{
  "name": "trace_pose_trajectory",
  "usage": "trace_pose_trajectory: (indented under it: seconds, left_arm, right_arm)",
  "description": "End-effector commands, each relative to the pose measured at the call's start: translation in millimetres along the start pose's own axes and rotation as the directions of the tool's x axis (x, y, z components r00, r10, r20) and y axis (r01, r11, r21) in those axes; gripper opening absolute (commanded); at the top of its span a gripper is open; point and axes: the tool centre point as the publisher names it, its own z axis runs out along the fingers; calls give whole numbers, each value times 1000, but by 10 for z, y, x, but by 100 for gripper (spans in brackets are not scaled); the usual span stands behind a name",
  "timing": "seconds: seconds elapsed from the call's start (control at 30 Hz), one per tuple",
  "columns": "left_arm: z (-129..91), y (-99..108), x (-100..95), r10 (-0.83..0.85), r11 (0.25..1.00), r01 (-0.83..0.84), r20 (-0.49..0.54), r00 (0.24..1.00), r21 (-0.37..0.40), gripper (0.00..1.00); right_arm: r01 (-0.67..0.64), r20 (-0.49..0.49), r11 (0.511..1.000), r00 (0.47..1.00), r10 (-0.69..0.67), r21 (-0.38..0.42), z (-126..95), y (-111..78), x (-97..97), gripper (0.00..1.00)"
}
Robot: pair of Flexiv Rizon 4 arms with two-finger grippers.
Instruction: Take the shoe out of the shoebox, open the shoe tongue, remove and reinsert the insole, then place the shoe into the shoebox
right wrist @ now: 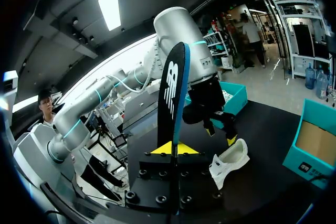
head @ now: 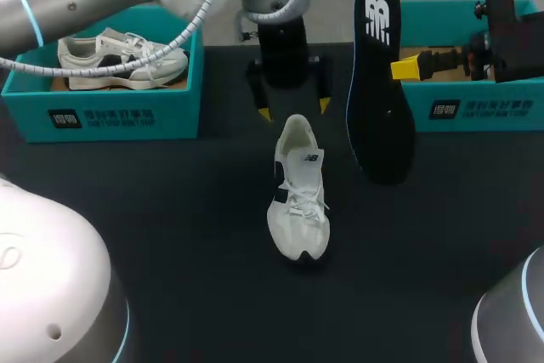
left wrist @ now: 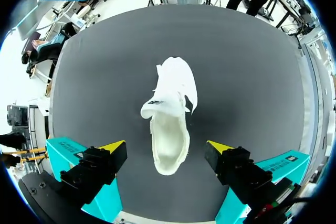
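A white shoe [head: 297, 193] lies on the black table, toe toward the front edge, its tongue lifted. My left gripper [head: 294, 110] hangs open just above and behind the heel, touching nothing. In the left wrist view the shoe [left wrist: 170, 114] sits ahead of that gripper [left wrist: 167, 147], its empty inside showing between the spread fingers. My right gripper [head: 408, 67] is shut on a black insole [head: 380, 82], held upright to the right of the shoe. In the right wrist view the insole [right wrist: 170, 98] stands on edge between that gripper's [right wrist: 171, 148] yellow tips, with the shoe [right wrist: 231, 161] beyond.
A teal shoebox [head: 110, 116] at the back left holds a second white shoe [head: 119, 61]. Another teal shoebox [head: 476, 108] at the back right shows a bare cardboard floor. My right arm [head: 510, 31] hangs over that box.
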Motion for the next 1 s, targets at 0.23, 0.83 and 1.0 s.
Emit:
trace_pose_trajectory:
  seconds: [0.23,0.83,1.0]
  left_arm:
    - [221,27,141,72,989,-77,42,996,123,100]
    - [-367,53,5,105,984,-16,496,862,-180,100]
    - [-645,99,0,133,965,31,589,797,-260,100]
  right_arm:
    - [-1,0,1000,1000,1,1,15,2,-4,0]
    - [-144,-33,990,989,144,9,-130,526,-648,0]
    - [-193,-41,981,980,194,31,-119,765,-890,0]
